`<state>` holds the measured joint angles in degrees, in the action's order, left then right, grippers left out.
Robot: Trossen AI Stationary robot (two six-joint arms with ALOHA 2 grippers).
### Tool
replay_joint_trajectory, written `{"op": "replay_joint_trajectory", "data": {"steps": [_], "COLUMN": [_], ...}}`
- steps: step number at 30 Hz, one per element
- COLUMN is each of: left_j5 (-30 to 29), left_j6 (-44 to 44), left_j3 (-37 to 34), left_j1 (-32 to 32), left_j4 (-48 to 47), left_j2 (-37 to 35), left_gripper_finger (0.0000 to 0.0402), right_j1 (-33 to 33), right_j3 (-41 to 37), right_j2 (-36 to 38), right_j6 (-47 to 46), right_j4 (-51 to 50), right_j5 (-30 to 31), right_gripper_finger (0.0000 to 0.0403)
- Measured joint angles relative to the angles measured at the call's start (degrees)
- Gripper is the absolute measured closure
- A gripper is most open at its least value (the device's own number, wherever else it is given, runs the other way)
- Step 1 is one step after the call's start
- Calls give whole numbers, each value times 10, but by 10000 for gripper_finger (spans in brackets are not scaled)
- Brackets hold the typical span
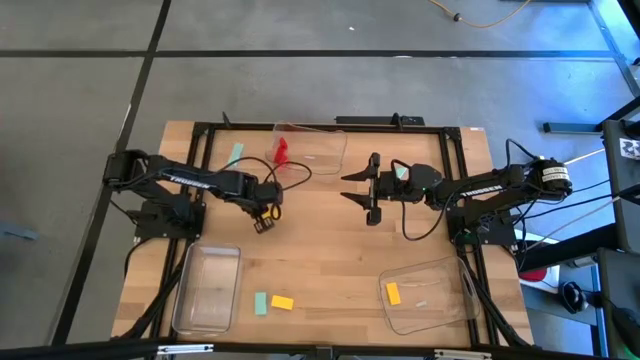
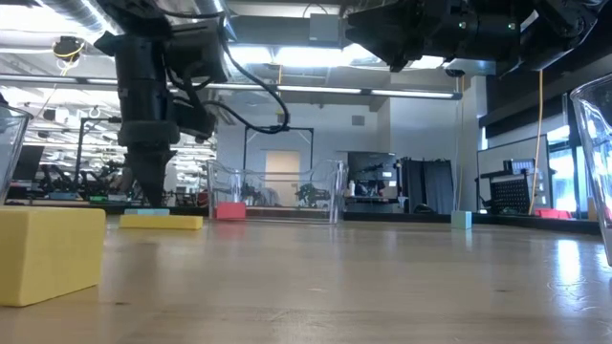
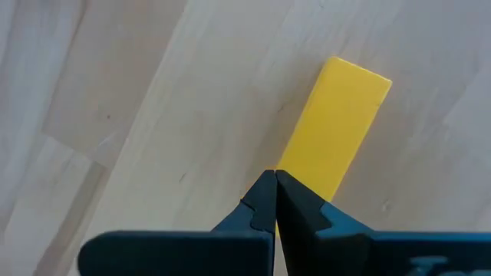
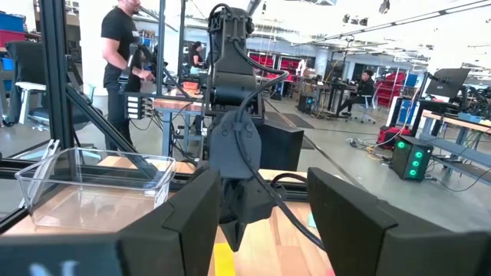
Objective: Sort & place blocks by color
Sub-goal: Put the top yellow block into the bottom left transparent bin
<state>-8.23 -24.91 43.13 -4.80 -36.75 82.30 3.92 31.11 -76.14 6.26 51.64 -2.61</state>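
Observation:
My left gripper [image 1: 266, 218] points straight down, shut, with its tips at one end of a flat yellow bar [image 3: 337, 126] that lies on the table [image 1: 330, 250]. The low view shows this gripper [image 2: 150, 191] just above the bar [image 2: 161, 222]. My right gripper [image 1: 352, 188] hangs open above the table's middle, touching nothing; its fingers [image 4: 192, 222] frame the left arm. A red block [image 1: 282, 150] lies in the far tray [image 1: 325, 150]. An orange-yellow block [image 1: 393, 293] lies in the near right tray [image 1: 440, 300]. Loose teal [image 1: 260, 303] and yellow [image 1: 282, 302] blocks lie near the front edge. My left gripper comes from above, pointing down, with its shut fingertips [image 3: 265, 201] over the bar's end [image 3: 307, 172]. The bar lies flat on the table. Whether the tips touch it, I cannot tell.
An empty clear tray [image 1: 208, 290] sits at the near left. A teal block [image 1: 237, 155] lies at the far left, another [image 1: 400, 172] beside the right arm. The low view shows a teal cube [image 2: 461, 219] and a red block [image 2: 229, 211]. People stand in the room behind.

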Motion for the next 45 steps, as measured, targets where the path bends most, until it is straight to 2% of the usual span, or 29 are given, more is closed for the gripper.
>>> {"op": "replay_joint_trajectory", "data": {"steps": [8,11,15,21,27,30,33,36,45], "left_j5": [9,9,7,-9,60,66,36,24,21], "left_j6": [23,30,44,85,128,172,228,251,248], "left_j3": [0,1,9,61,82,79,69,46,-12], "left_j1": [-1,-2,-2,-2,-2,6,15,16,16], "left_j4": [-1,-1,-18,-63,-59,-55,-49,-5,56], "left_j2": [-1,-1,-1,-1,-2,-2,-2,-2,-1], "left_gripper_finger": [401,390,350,271,198,174,163,161,162], "right_j1": [0,0,0,0,0,0,0,0,0], "right_j3": [0,0,0,0,0,0,0,0,0], "right_j2": [0,0,0,0,0,0,0,0,0], "right_j6": [0,0,0,0,0,0,0,0,0], "right_j4": [0,0,0,0,0,0,0,0,0], "right_j5": [0,0,0,0,0,0,0,0,0], "right_gripper_finger": [205,205,205,205,205,205,205,205,205]}}
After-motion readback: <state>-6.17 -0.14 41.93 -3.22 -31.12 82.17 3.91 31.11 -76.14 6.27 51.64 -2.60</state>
